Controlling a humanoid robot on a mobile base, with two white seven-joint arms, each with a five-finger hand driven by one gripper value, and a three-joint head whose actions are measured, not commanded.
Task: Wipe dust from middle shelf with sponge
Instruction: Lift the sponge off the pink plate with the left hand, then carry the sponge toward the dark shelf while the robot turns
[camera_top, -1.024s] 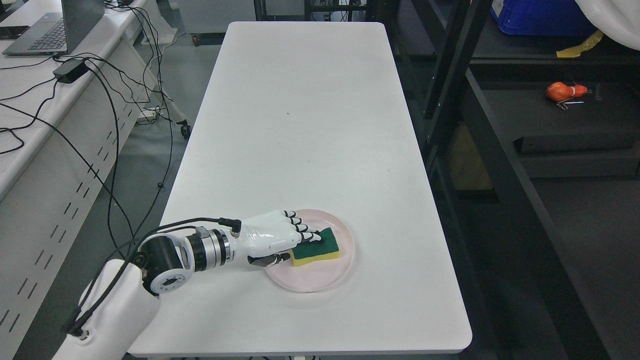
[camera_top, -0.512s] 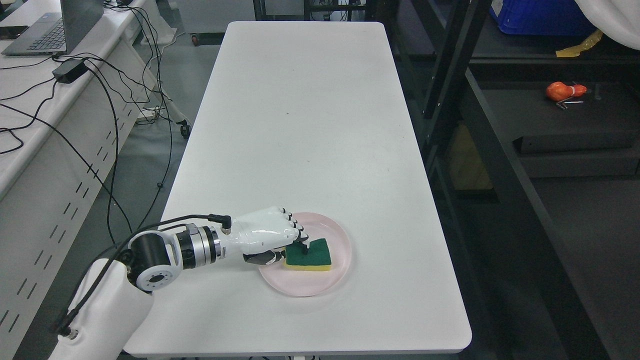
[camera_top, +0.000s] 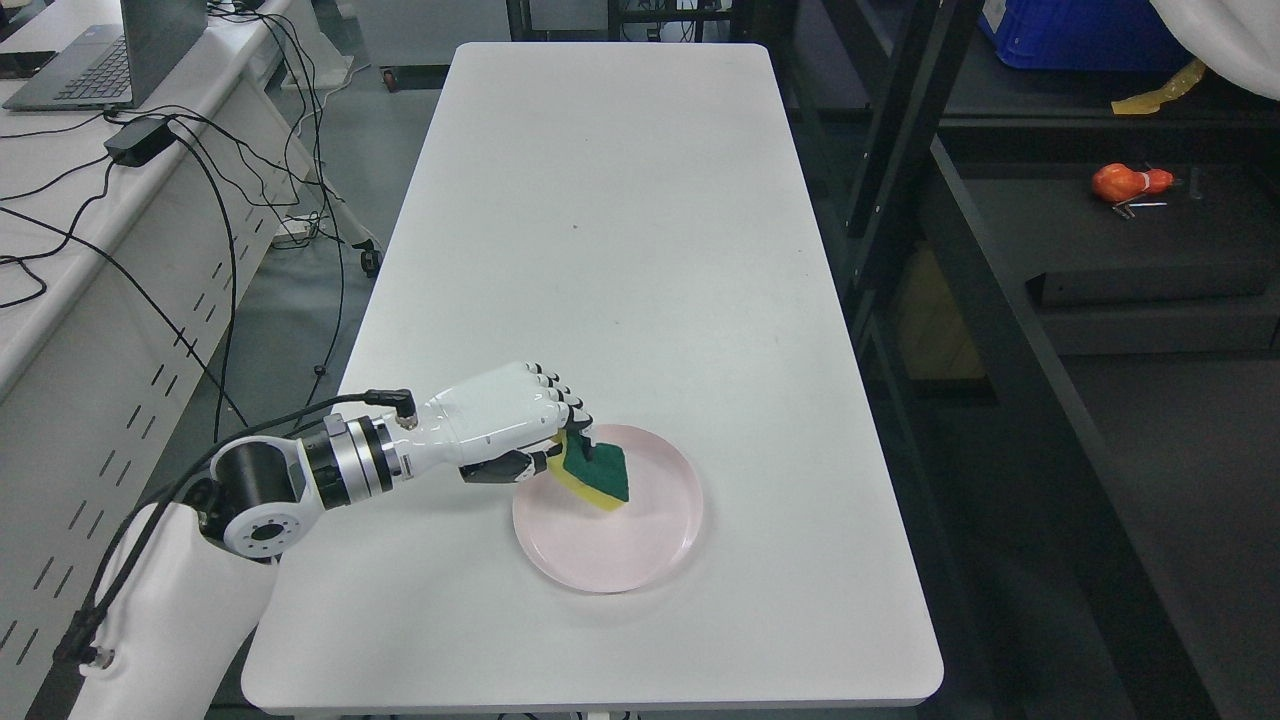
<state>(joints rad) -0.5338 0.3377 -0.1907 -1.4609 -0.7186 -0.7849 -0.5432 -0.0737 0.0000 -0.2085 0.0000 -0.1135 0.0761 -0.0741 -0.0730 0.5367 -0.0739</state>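
A sponge (camera_top: 597, 474), green on top and yellow underneath, hangs tilted just above the left part of a pink plate (camera_top: 640, 540). My left hand (camera_top: 545, 445) is shut on the sponge's left end, fingers curled over the green side and thumb under it. Its white arm comes in from the lower left. The plate rests near the front of a long white table (camera_top: 600, 220). A dark metal shelf rack (camera_top: 1010, 330) stands to the right of the table. My right hand does not show.
An orange object (camera_top: 1128, 183) lies on a dark shelf board at the right, with a blue crate (camera_top: 1070, 35) on the board above. A desk with a laptop (camera_top: 90, 60), a power brick and trailing cables stands at the left.
My left hand closed on the sponge, then lifted it off the plate, up and to the left; the sponge now hangs tilted. The plate has shifted slightly leftward.
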